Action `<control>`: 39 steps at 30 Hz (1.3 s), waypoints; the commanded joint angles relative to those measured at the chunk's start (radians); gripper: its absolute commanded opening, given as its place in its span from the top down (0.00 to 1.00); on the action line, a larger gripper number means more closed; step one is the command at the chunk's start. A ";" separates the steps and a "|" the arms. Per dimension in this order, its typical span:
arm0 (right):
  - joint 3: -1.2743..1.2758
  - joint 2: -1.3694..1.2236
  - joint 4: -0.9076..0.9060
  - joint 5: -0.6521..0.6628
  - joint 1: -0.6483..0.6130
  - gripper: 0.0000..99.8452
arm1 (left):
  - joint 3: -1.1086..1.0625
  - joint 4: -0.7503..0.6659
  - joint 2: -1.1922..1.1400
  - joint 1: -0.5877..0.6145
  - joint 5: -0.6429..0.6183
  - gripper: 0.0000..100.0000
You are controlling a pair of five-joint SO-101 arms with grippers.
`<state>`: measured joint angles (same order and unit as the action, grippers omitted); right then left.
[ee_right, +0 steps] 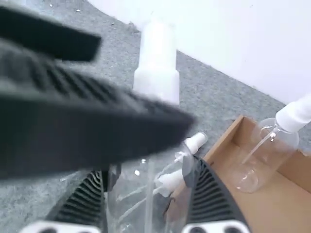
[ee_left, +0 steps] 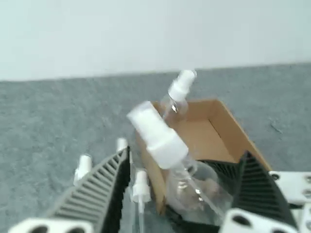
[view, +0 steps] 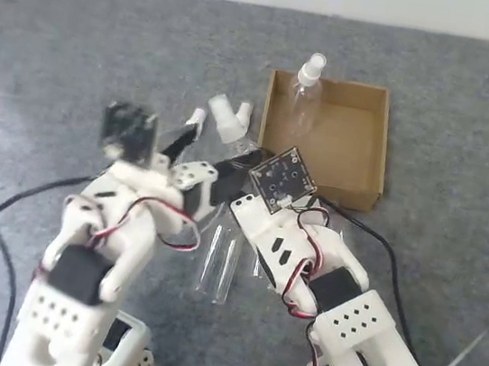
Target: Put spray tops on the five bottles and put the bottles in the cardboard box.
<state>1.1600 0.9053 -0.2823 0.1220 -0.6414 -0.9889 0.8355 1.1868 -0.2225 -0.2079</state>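
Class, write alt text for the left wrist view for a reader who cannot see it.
A clear bottle with a white spray top leans between the open left claw's two ribbed black fingers. Behind it a cardboard box holds a second capped bottle; loose spray tops lie on grey carpet.

Glossy bottle (ee_left: 187, 194), matt cardbd box (view: 342, 135) (carpet (view: 82, 42) rough).
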 commanded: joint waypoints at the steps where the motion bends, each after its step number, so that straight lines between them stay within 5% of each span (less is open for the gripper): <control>1: -0.023 0.031 0.022 0.018 0.013 0.99 | -0.024 -0.005 0.181 0.080 0.005 0.67; 9: -0.020 0.041 0.010 0.020 -0.015 0.99 | -0.002 -0.051 0.166 0.315 -0.097 0.78; 20: 0.017 0.042 0.019 0.078 -0.107 0.99 | 0.199 -0.063 -0.298 0.315 -0.101 0.79; 32: 0.017 0.041 0.019 0.078 -0.107 0.99 | 0.091 -0.046 -0.157 0.167 -0.035 0.79; 39: 0.017 0.041 0.018 0.084 -0.105 0.99 | 0.087 -0.041 -0.063 0.241 -0.038 0.79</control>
<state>1.1937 0.9129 -0.2823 0.1834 -0.7442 -0.9106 0.8017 1.0595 -0.0414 -0.2447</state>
